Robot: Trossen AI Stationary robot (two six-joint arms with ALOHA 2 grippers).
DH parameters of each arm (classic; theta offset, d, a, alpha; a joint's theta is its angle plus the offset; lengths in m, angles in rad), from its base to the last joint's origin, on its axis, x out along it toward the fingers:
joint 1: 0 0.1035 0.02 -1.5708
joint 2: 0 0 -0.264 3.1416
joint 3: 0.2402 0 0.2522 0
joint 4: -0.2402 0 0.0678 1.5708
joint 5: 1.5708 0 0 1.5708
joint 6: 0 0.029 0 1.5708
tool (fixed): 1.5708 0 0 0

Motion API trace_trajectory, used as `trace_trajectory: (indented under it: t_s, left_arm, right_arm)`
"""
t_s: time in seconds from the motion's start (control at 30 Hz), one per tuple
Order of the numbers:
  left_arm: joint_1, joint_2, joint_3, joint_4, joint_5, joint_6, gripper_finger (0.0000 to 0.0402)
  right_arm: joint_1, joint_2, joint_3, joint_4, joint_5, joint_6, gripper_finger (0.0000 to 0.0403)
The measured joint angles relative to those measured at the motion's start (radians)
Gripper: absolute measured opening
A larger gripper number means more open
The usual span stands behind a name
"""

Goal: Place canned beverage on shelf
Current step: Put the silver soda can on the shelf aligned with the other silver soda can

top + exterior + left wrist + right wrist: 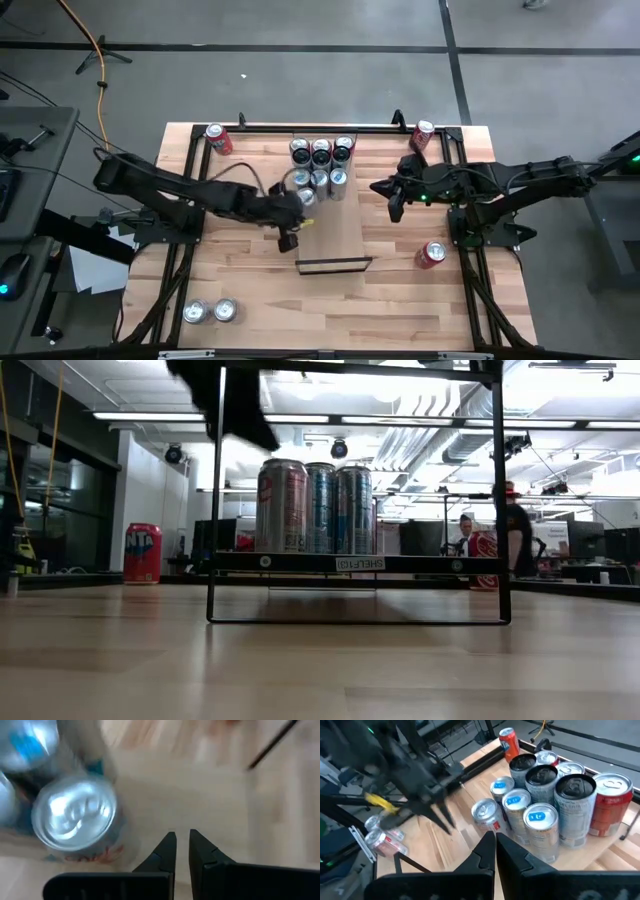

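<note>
Silver aluminium cans (320,165) crowd the pale plain-wood shelf (335,235), where both end effectors, left (291,238) and right (394,207), hover pinched narrow, holding nothing.

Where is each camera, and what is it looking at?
High view: above the table, looking straight down on the shelf; both arms show.
Low view: at tabletop height, looking across at the cans; an arm hangs above.
Left wrist view: behind the shut left gripper, facing the shelf.
Right wrist view: behind the shut right gripper, facing the cans.
All views share the cans.
</note>
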Motion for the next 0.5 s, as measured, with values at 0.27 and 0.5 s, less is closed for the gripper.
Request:
trace_trajectory:
  t_s: [0.27, 0.5]
  left_arm:
    - [-0.013, -0.259, 0.08, 0.056, -0.069, 0.088, 0.0]
    - [-0.013, -0.431, 0.08, 0.036, -0.137, 0.087, 0.0001]
  right_arm:
    - [-0.015, 0.0, 0.0, 0.074, 0.001, -0.079, 0.0]
    - [-0.015, 0.0, 0.0, 0.084, 0.0, -0.137, 0.0]
